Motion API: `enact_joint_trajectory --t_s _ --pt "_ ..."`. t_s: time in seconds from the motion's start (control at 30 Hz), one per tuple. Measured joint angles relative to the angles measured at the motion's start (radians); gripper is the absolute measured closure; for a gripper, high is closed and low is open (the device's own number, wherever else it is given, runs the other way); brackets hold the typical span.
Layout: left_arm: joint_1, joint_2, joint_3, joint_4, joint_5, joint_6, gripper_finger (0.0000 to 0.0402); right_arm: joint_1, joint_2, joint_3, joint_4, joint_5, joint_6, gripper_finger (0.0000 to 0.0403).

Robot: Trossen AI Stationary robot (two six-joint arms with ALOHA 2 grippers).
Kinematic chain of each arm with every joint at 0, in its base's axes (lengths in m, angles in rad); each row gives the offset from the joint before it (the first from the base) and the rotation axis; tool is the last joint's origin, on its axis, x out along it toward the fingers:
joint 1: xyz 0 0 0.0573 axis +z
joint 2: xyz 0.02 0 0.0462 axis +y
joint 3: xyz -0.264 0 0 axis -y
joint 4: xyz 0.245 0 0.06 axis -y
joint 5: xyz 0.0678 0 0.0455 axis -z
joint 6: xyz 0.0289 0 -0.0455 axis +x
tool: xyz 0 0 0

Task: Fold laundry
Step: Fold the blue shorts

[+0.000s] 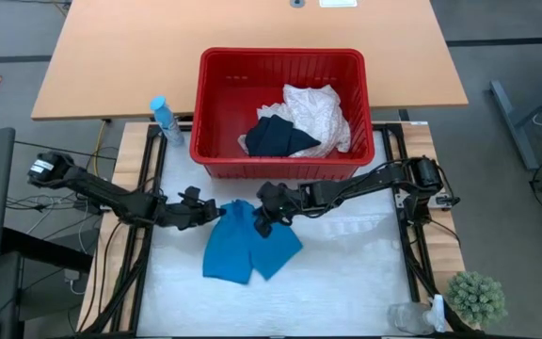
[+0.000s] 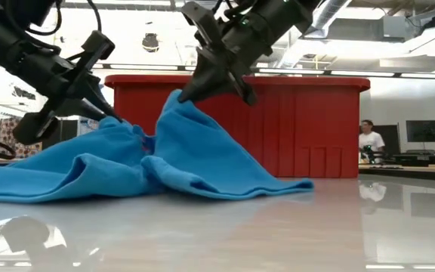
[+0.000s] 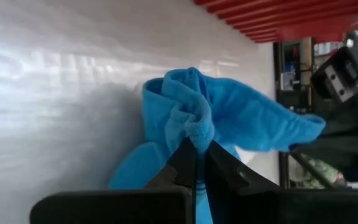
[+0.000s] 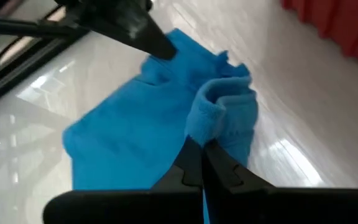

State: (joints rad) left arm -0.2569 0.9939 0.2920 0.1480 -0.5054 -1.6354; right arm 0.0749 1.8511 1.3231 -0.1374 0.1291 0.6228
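Both grippers, left gripper and right gripper, pinch the turquoise garment on the surface. Only overhead shows the basket's cream cloth and navy garment.

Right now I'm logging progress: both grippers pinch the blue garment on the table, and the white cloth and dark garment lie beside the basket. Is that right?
One thing is wrong: the white cloth and dark garment lie inside the basket, not beside it, as the high view shows. The rest holds: the left gripper and right gripper both pinch the blue garment on the table.
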Motion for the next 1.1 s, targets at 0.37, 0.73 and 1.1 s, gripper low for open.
enact_joint_trajectory --t_s 0.37,0.73,1.1 --pt "0.07 0.001 0.045 0.069 -0.006 0.157 0.0401 -0.04 0.003 0.0 0.079 -0.001 -0.003 0.0384" --pt "0.091 0.008 0.053 0.104 -0.026 0.203 0.0401 -0.059 0.003 0.0 0.154 -0.002 -0.006 0.0384" --pt "0.09 0.008 0.053 0.169 -0.067 0.24 0.0401 -0.065 0.003 0.0 0.185 0.0 -0.006 0.0384"
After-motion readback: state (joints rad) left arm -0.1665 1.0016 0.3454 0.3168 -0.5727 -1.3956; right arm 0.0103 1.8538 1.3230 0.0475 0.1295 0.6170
